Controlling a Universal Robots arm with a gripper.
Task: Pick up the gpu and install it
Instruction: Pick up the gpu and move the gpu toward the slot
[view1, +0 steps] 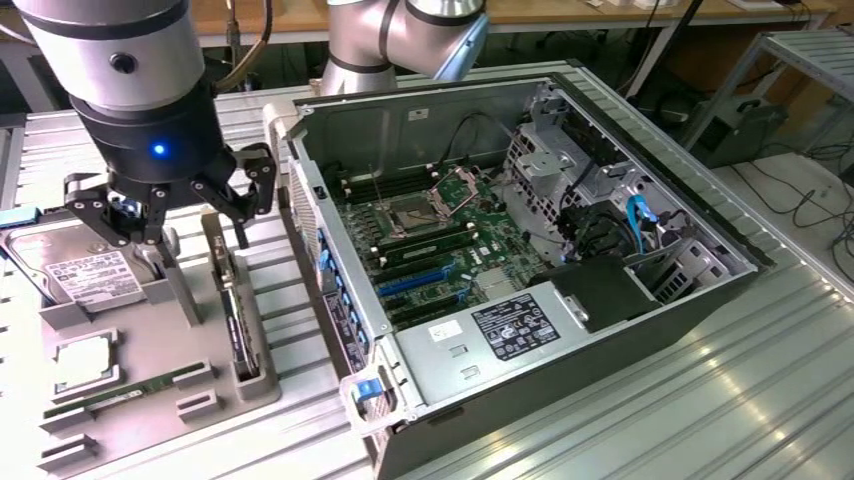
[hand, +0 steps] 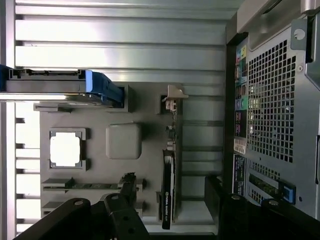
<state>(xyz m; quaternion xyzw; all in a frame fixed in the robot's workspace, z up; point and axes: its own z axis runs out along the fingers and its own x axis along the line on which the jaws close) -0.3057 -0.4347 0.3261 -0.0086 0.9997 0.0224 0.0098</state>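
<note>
The gpu (view1: 238, 322) stands on edge in a slot of the grey parts tray (view1: 160, 335), on the exterior view's left of the computer case. In the wrist view the gpu (hand: 169, 175) appears edge-on, a thin dark strip with its silver bracket at one end. My gripper (view1: 184, 238) hangs open just above the tray, over the card's bracket end. Its two black fingers (hand: 127, 187) stand on either side of the card without touching it, and the gripper (hand: 171, 196) holds nothing.
The open computer case (view1: 694, 290) lies on its side, with the motherboard (view1: 441, 245) and blue slots (view1: 411, 282) exposed. The tray also holds a hard drive (view1: 87, 270), a CPU (view1: 83, 362) and a RAM stick (view1: 123, 393). A ribbed metal table (view1: 747, 400) lies beneath.
</note>
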